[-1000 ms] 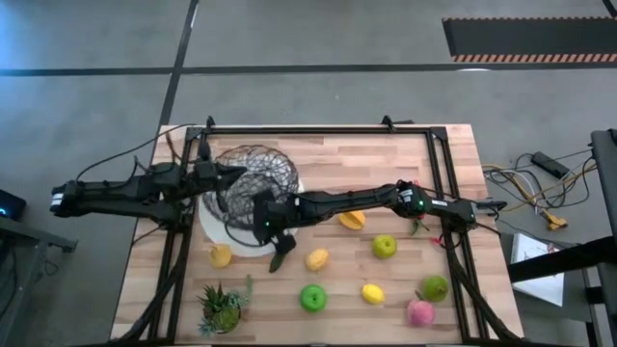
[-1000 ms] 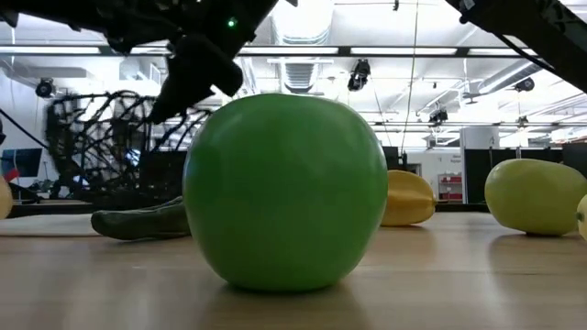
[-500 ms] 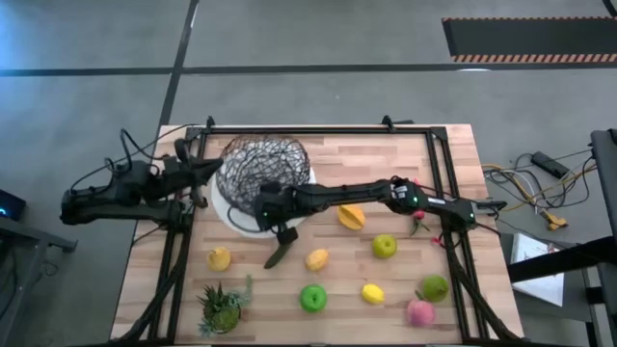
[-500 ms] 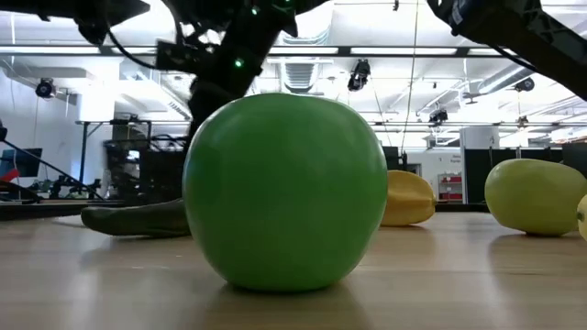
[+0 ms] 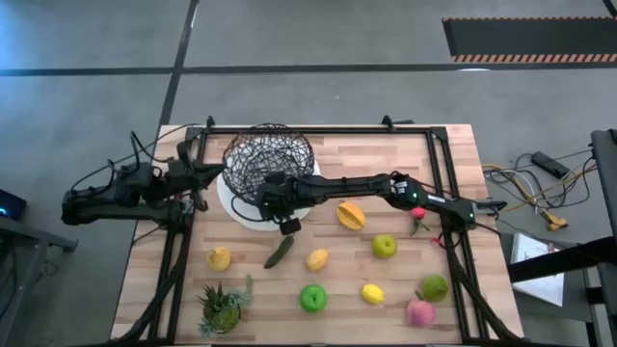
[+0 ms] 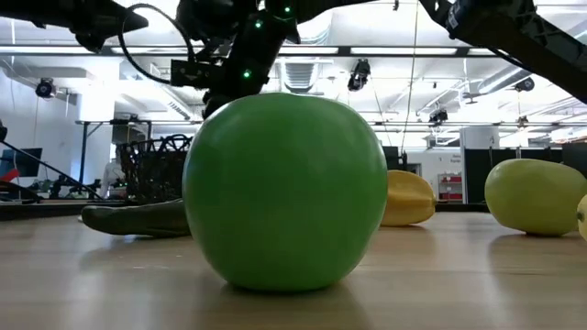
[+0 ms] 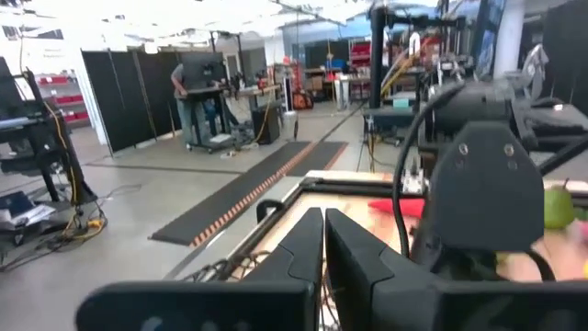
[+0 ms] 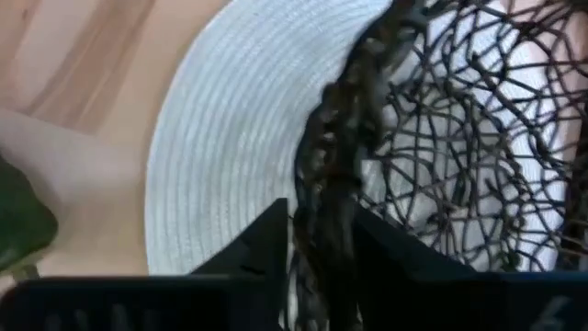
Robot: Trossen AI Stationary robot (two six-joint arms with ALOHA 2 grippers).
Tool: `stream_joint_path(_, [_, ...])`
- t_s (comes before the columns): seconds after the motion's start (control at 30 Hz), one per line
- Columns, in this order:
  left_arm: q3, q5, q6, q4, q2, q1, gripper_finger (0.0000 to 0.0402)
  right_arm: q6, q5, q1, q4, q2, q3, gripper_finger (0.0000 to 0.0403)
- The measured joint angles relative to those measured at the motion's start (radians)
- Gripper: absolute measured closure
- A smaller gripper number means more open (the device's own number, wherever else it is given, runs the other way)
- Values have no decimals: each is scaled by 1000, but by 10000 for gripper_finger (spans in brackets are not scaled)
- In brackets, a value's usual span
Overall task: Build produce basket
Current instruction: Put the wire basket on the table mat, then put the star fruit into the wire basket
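The dark wire-mesh basket [image 5: 268,159] stands over the far part of the flat white plate [image 5: 234,204], and it looks upright in the low view [image 6: 158,170]. My right gripper [image 5: 281,200] reaches across from the right and is slightly open at the basket's near rim. My left gripper [image 5: 212,173] hangs at the table's left side beside the basket, shut and touching nothing. The produce lies loose on the wood: a dark green pepper [image 5: 279,253], an orange piece [image 5: 351,217], yellow pieces [image 5: 317,259] and a green apple [image 5: 313,298]. My right gripper [image 8: 322,221] straddles the basket's thick woven rim [image 8: 333,156] on its near side. One finger [image 8: 386,244] is inside the mesh and the other [image 8: 265,237] outside, over the plate. Whether the basket's bottom rests on the plate, I cannot tell.
A spiky potted plant [image 5: 224,306] stands at the near left corner. More fruit lies near right: a lemon [image 5: 372,293], a green apple [image 5: 385,248], a pear [image 5: 435,287], a pink piece [image 5: 419,312] and a red piece [image 5: 416,222]. A black frame [image 5: 318,130] edges the table.
My left gripper has stayed shut and moved slightly toward the table's left edge. My right gripper, still on the rim, has moved toward the far edge. The basket, tilted on its side a second ago, has been turned upright and shifted farther back.
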Motion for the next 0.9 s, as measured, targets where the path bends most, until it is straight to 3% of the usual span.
stream_joint_path(0.2, [0, 0, 2, -26, 2, 0, 401, 63, 15, 0, -116, -121, 2, 243])
stream_joint_path(0.4, [-1, 2, 2, -53, 2, 0, 401, 276, 31, -4, -284, -283, -80, 242])
stream_joint_path(0.53, [-1, 1, 2, -62, 2, 0, 402, 416, 37, 12, -226, -434, -315, 258])
stream_joint_path(0.73, [-1, 3, 1, -63, 2, 0, 401, 690, 155, 63, -87, -654, -758, 285])
stream_joint_path(0.9, [-8, 4, 0, -65, 2, 0, 401, 927, 129, 79, -23, -792, -1017, 297])
